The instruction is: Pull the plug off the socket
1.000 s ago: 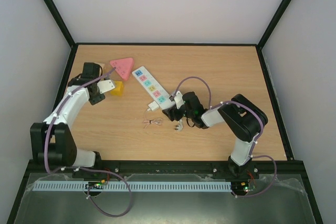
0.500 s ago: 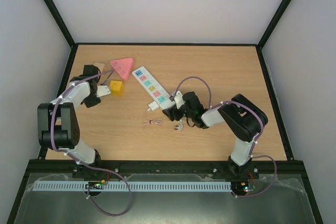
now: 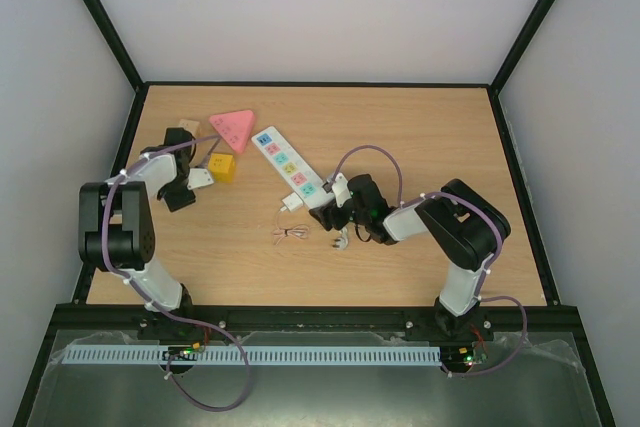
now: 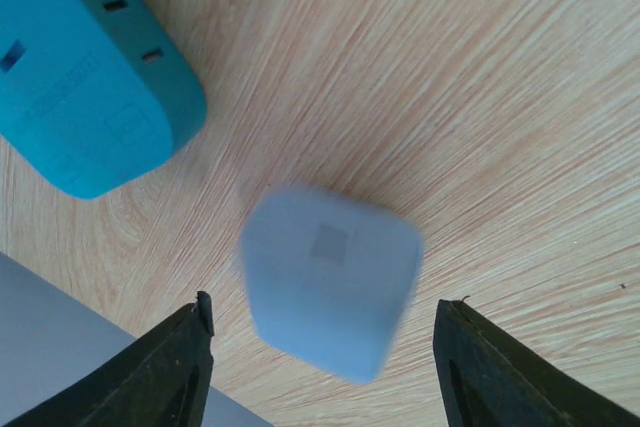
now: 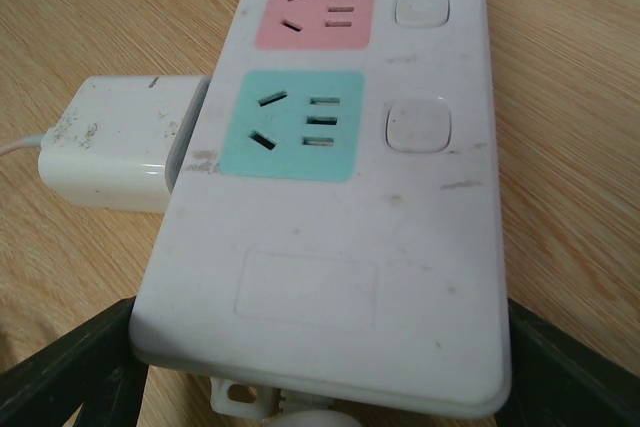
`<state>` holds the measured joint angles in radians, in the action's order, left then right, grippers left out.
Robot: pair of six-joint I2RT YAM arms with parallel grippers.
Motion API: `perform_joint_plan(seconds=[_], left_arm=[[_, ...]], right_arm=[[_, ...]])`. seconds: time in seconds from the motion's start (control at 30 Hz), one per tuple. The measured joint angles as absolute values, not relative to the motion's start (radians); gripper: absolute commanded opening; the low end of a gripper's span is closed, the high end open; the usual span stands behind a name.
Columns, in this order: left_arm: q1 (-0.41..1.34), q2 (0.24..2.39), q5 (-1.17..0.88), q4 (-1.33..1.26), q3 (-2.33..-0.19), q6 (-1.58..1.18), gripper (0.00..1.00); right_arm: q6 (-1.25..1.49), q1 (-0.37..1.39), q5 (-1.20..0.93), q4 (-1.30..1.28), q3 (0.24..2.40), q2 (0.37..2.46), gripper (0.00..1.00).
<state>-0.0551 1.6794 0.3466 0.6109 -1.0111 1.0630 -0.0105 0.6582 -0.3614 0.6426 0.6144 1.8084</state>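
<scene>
- Right wrist view puts the socket [image 5: 370, 147] directly under the camera. Its near end sits between the fingers [image 5: 60, 377] of the right gripper [image 5: 320, 312].
- Those fingers are spread wide and lie against both long edges of the strip. I read that as a bracing hold on it.
- The plug [image 5: 115, 142] lies on the table [image 3: 420, 127], flush against the strip's long side, level with the teal outlet. Its thin cable [image 3: 293, 235] is bundled just nearby.
- The teal and pink outlets on the strip's top face are empty.
- I cannot tell whether the plug's prongs sit in a side outlet or whether it only rests against the casing.
- The left gripper [image 4: 327, 305] is at the far left of the table, well apart from the plug. Its fingers are parted and holding nothing, above a blurred pale block [image 4: 330, 287] they do not touch.
- My judgement is that if the plug is seated, the pull itself is not yet done. The free left arm would need to cross over to it.
</scene>
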Motion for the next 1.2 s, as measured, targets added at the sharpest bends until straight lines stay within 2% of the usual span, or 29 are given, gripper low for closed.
perform_joint_plan(seconds=[0.17, 0.33, 0.53, 0.77, 1.2], left_arm=[[-0.055, 1.683, 0.334, 0.612, -1.011, 1.038, 0.78], [-0.055, 1.683, 0.304, 0.622, -1.015, 1.02, 0.84], [-0.029, 1.605, 0.18, 0.696, -1.059, 0.962, 0.86], [0.126, 1.43, 0.051, 0.699, -1.06, 0.85, 0.86], [0.365, 1.423, -0.169, 0.617, -1.06, 0.524, 0.86]], right_arm=[[-0.01, 0.658, -0.362, 0.642, 0.615, 1.808, 0.58], [-0.01, 0.657, -0.363, 0.642, 0.615, 1.808, 0.58], [-0.01, 0.657, -0.363, 0.641, 0.615, 1.808, 0.58], [-0.01, 0.657, -0.363, 0.641, 0.616, 1.808, 0.58], [-0.01, 0.657, -0.363, 0.641, 0.616, 1.808, 0.58]])
